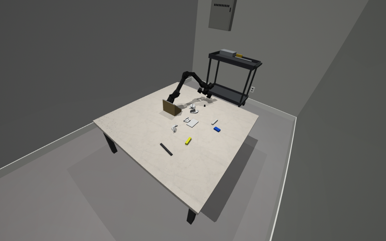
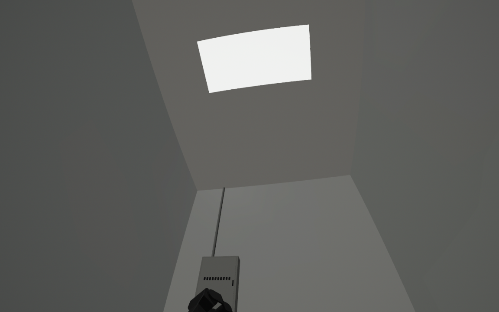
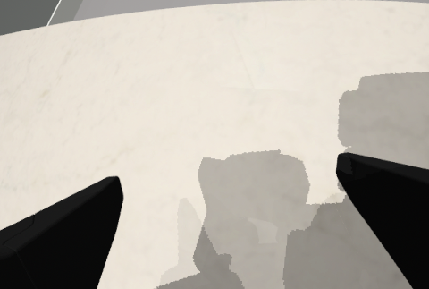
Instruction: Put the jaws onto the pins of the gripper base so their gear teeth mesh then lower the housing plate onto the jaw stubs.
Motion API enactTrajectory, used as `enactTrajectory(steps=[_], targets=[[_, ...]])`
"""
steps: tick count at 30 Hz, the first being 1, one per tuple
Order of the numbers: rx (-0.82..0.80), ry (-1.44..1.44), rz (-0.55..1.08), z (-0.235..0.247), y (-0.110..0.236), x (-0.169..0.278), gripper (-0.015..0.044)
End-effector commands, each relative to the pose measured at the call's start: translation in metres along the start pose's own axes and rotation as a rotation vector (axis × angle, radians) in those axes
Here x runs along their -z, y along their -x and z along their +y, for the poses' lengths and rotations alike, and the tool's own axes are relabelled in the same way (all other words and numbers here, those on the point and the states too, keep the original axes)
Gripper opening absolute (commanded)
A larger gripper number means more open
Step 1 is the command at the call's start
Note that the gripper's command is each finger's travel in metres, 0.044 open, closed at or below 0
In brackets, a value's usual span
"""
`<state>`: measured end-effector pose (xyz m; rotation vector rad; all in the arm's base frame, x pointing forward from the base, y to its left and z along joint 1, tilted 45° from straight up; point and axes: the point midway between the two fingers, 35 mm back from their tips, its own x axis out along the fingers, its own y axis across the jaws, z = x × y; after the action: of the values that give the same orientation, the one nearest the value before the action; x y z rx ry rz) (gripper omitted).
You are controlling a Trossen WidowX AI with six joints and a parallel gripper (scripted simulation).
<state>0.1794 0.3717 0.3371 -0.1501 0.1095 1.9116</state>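
My gripper [image 1: 204,93] [image 3: 231,176] is open and empty. It hangs over the far part of the table, above its own shadow and beyond the white parts. Two white parts, an upper one [image 1: 192,106] and a lower one [image 1: 194,111], lie close together in the top view; whether they touch is unclear. A white part with dark holes [image 1: 187,120] lies beside a flat white plate [image 1: 192,123]. Another white part [image 1: 174,129] lies apart, nearer the camera. They are too small to tell base, jaws and housing plate apart surely. No part shows in the wrist view.
A brown panel [image 1: 170,107] stands by the arm's foot. On the table [image 1: 146,119] [image 3: 156,79] lie a black bar [image 1: 166,149], a yellow block [image 1: 188,140], a blue block [image 1: 216,129], a pale bar [image 1: 214,122] and a small black piece [image 1: 204,105]. A cart [image 1: 233,63] stands behind.
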Motion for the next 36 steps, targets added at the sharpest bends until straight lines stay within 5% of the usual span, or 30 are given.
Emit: enactTrajectory(steps=[1,36], targets=[[0.046,-0.117,0.023,-0.011,0.010,0.013,0.0440],[0.473,-0.985,0.011,-0.070,0.122,0.092,0.0440]])
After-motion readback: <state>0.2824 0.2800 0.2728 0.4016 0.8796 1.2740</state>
